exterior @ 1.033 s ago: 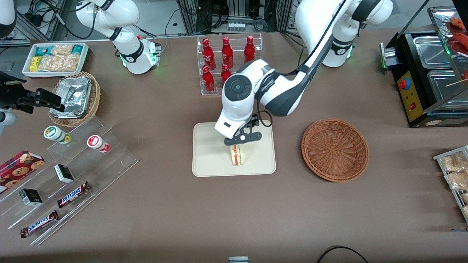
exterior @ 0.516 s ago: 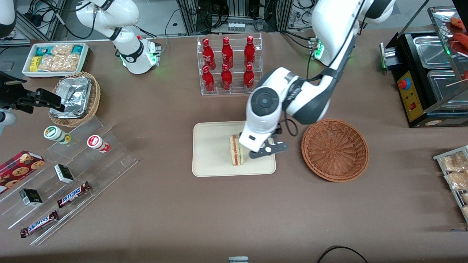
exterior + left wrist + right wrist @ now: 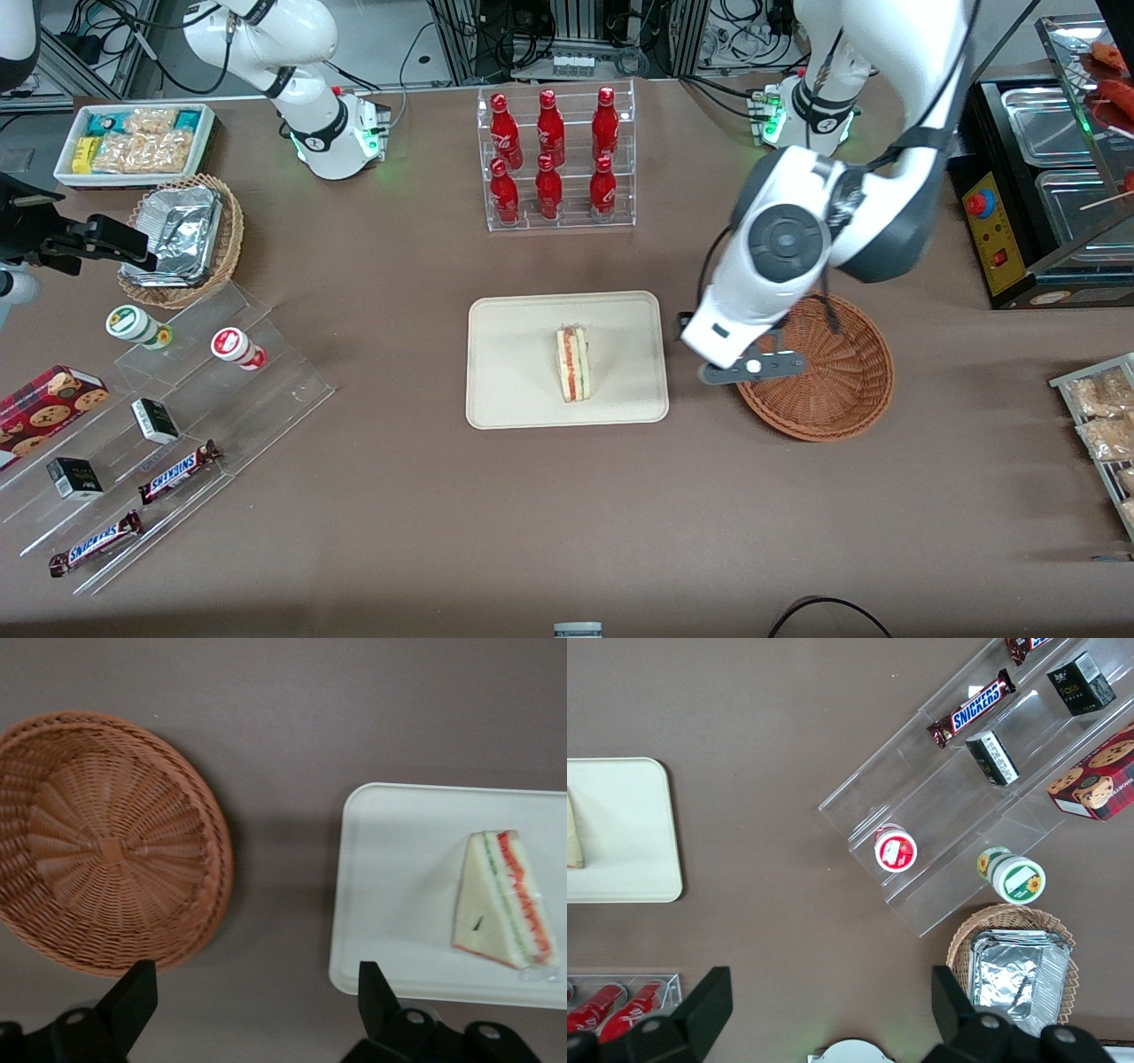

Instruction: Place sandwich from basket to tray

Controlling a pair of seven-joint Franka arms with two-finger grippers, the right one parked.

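Observation:
The sandwich (image 3: 574,363) lies on the cream tray (image 3: 514,354), its red and green filling edge showing, free of any grip. The reddish-brown basket (image 3: 824,381) stands beside the tray, toward the working arm's end, and holds nothing. My gripper (image 3: 751,365) hangs above the table over the gap between tray and basket, at the basket's rim. In the left wrist view the gripper (image 3: 255,979) is open and empty, with the basket (image 3: 106,842), the tray (image 3: 399,886) and the sandwich (image 3: 500,899) below it. The tray (image 3: 620,833) also shows in the right wrist view.
A clear rack of red bottles (image 3: 554,159) stands farther from the camera than the tray. A stepped acrylic shelf with snacks (image 3: 177,399), a tan basket with foil containers (image 3: 182,235) and a white snack bin (image 3: 133,142) lie toward the parked arm's end. A black food warmer (image 3: 1036,177) stands toward the working arm's end.
My gripper rose and moved sideways from above the tray to the basket's rim. The sandwich stays on the tray.

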